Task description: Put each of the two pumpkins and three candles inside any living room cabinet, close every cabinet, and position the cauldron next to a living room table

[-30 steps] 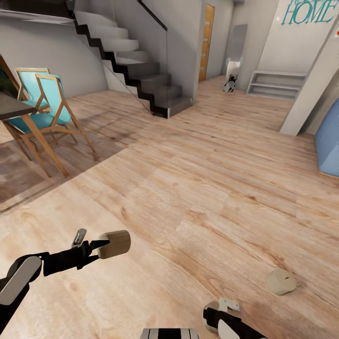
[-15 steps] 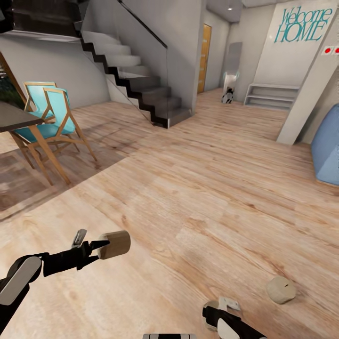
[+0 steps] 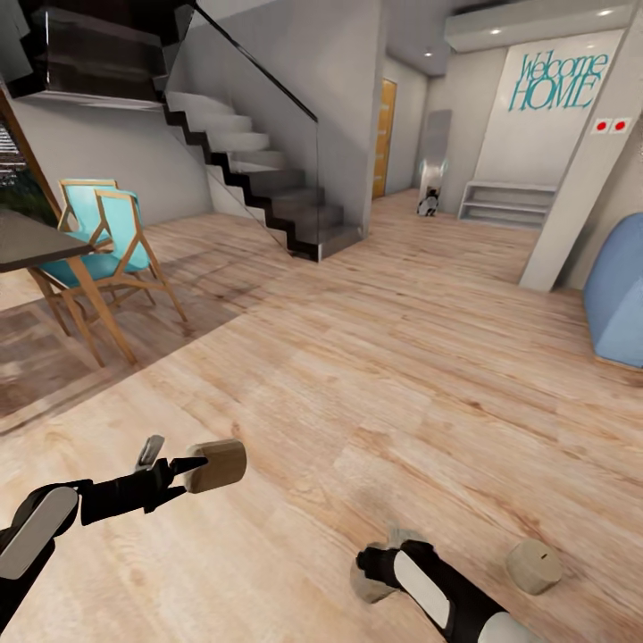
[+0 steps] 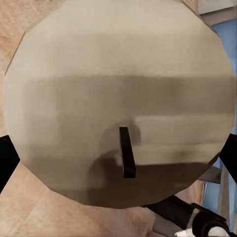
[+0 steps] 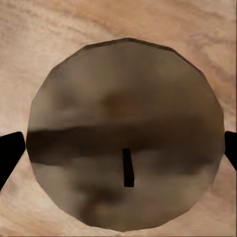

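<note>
While the head view looks across a wide wood floor point(image 3: 375, 375), the left gripper point(image 3: 183, 471) reaches out at the lower left with its fingers pinched on a short tan candle point(image 3: 214, 465), held clear of the boards. At the bottom edge the right gripper point(image 3: 379, 576) points down, closed around a second candle point(image 3: 368, 585) that is mostly hidden behind the wrist; whether it touches the floor cannot be told. A third candle point(image 3: 534, 565) lies on the floor, near the right arm but apart from it. Farther off stand a dark staircase point(image 3: 268, 187), two turquoise chairs point(image 3: 107, 246) beside a dark dining table point(image 3: 36, 241), a blue seat point(image 3: 616, 295) at the right edge, and teal "Welcome HOME" lettering point(image 3: 554, 82) on the far wall.

From the left wrist view, the round pale end of the held candle point(image 4: 118, 103) faces the camera, its black wick point(image 4: 127, 153) showing, with dark fingertips point(image 4: 6, 158) pressing on both sides.

From the right wrist view, the other candle's end point(image 5: 126, 133) and wick point(image 5: 128, 168) appear the same way, with black fingertips point(image 5: 9, 150) against its flanks and floorboards behind it.
</note>
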### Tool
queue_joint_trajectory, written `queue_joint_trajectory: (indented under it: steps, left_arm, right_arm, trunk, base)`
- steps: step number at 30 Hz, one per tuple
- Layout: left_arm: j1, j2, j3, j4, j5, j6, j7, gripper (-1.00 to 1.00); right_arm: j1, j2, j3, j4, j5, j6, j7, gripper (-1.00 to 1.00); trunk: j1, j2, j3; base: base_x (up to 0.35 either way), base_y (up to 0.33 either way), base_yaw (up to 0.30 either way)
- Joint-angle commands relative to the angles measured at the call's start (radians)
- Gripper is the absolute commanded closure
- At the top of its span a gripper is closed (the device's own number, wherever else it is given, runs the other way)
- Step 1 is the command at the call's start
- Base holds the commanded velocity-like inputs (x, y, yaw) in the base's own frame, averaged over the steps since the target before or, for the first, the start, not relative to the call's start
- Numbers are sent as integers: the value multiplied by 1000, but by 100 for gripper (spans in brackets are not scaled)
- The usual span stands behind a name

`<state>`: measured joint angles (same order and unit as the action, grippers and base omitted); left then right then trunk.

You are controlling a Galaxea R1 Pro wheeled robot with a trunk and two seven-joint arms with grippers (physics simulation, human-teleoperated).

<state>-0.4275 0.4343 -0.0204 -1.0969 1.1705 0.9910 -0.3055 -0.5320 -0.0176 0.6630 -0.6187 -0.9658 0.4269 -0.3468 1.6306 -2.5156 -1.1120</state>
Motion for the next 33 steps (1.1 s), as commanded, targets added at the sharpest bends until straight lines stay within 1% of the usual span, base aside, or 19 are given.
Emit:
queue_joint_trajectory:
  steps: [1, 4, 6, 8, 11, 14, 24, 33]
  left_arm:
    - [0, 1, -1, 0, -6, 1, -7, 100]
    - [0, 1, 0, 0, -7, 1, -7, 100]
    - [0, 1, 0, 1, -7, 0, -7, 100]
    - [0, 1, 0, 0, -6, 1, -7, 100]
    - [0, 1, 0, 1, -7, 1, -7, 100]
    - [0, 0, 0, 1, -7, 0, -7, 100]
    - [0, 0, 0, 3, -7, 0, -4, 100]
    - [0, 0, 1, 4, -6, 0, -3, 100]
  right_arm:
    - [0, -10, -6, -64, -19, 46, -60, 100]
    - [0, -20, -71, -236, -23, 174, -216, 100]
    - [0, -21, -111, -339, -23, 249, -297, 100]
    - [0, -20, -135, -434, -22, 304, -356, 100]
    - [0, -18, -146, -550, -22, 354, -408, 100]
    - [0, -15, -151, -606, -21, 374, -428, 100]
    - [0, -16, -148, -611, -10, 376, -432, 100]
    - [0, -17, -149, -620, -21, 375, -429, 100]
  trunk:
    - [-1, 0, 3]
    - [-2, 1, 15]
    - [-3, 1, 22]
    - [-4, 2, 30]
    - [-5, 2, 42]
    - [-6, 3, 53]
    - [-11, 5, 92]
    - [-15, 7, 128]
  base:
    - [0, 0, 0]
    - [0, 0, 0]
    - [0, 0, 0]
    - [0, 0, 0]
    - [0, 0, 0]
    - [0, 0, 0]
    - [0, 0, 0]
    - [0, 0, 1]
